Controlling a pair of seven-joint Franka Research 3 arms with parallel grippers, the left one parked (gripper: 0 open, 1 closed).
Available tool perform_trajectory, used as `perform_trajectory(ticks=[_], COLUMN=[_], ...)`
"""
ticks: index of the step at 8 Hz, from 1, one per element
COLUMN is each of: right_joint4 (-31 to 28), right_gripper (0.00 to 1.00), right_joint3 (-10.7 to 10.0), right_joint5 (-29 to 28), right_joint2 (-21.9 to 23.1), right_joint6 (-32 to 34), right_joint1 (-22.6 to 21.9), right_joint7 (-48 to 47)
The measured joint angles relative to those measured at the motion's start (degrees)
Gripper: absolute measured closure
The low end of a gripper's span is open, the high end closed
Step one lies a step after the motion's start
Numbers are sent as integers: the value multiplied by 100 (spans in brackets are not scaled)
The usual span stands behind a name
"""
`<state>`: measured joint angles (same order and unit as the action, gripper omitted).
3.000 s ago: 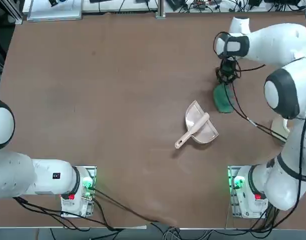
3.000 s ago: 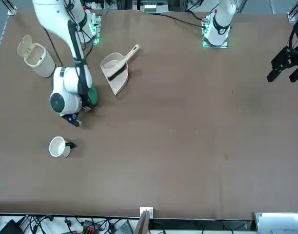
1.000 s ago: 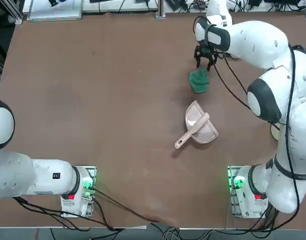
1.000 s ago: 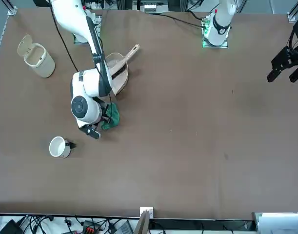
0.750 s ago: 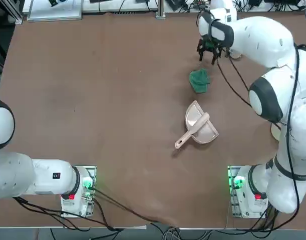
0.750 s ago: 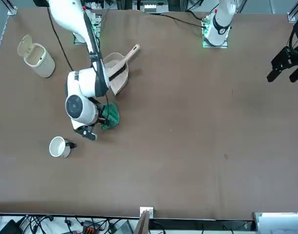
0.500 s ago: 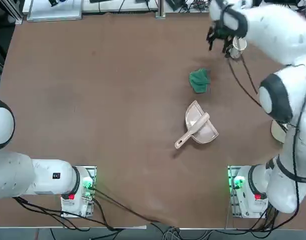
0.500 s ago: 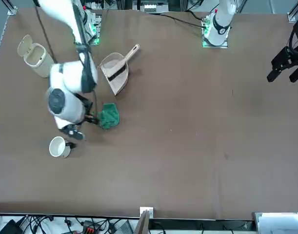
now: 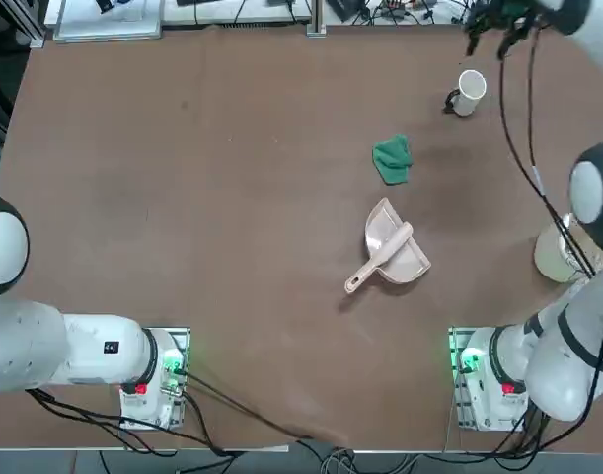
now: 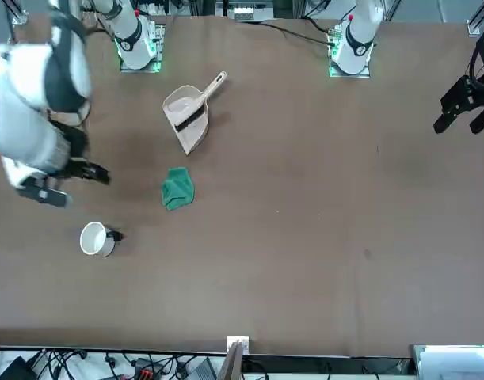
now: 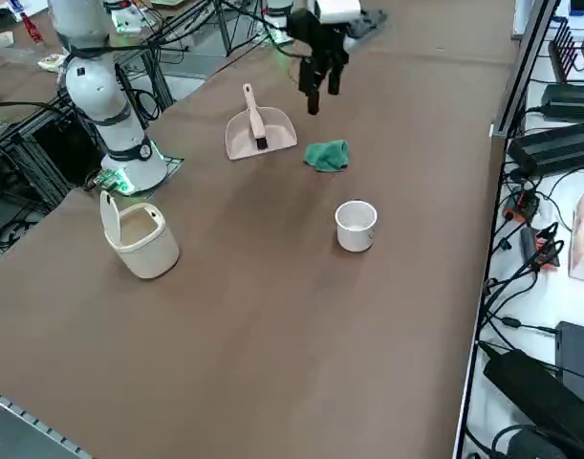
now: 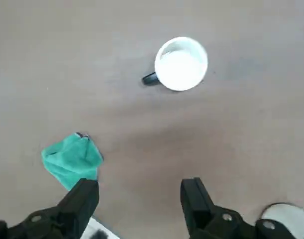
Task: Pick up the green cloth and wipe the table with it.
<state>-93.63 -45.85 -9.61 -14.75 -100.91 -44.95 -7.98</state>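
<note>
Right gripper [image 12: 140, 199]: raised well above the table, jaws spread wide with nothing between them; in the top view it sits at the far edge, beyond the white mug.
Green cloth [image 9: 392, 159]: lies bunched on the table [image 9: 183, 197], free of the gripper, between the white mug [image 9: 466, 93] and the beige dustpan [image 9: 392, 249]; near both, touching neither.
Step in hand: judged to be a retreat after setting the cloth down, since the cloth rests unheld and the pincer hangs off to one side of it.
Picking the cloth up well: centre the open jaws over the highest fold, descend straight, and close only once the fingertips straddle the bunch; a soft rag is likely to slip if only a loose corner is pinched.
Wiping pressure: keep the cloth pressed flat enough to drag, not so hard that it rolls out from under the fingers.
Nearest obstacles: the dustpan on the robot's side of the cloth, the mug on the far side; a lidded beige bin [image 11: 139, 237] stands well apart near the right edge.
Open room: the broad bare stretch toward the robot's left offers the longest clear strokes.
Edges: the far edge lies close beyond the mug, so strokes in that direction have little run.
</note>
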Motion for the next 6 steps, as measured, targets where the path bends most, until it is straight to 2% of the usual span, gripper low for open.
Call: perform_trajectory(ticks=[2, 3, 4, 6], right_joint4=[132, 262, 469, 690], right_gripper=[0, 0, 0, 0], right_joint3=[-46, 139, 617, 1810], right_joint5=[3, 3, 5, 259], right_joint2=[29, 41, 89, 384], right_joint6=[4, 96, 305, 555], right_joint1=[64, 305, 805, 2006], right_joint7=[67, 67, 67, 54])
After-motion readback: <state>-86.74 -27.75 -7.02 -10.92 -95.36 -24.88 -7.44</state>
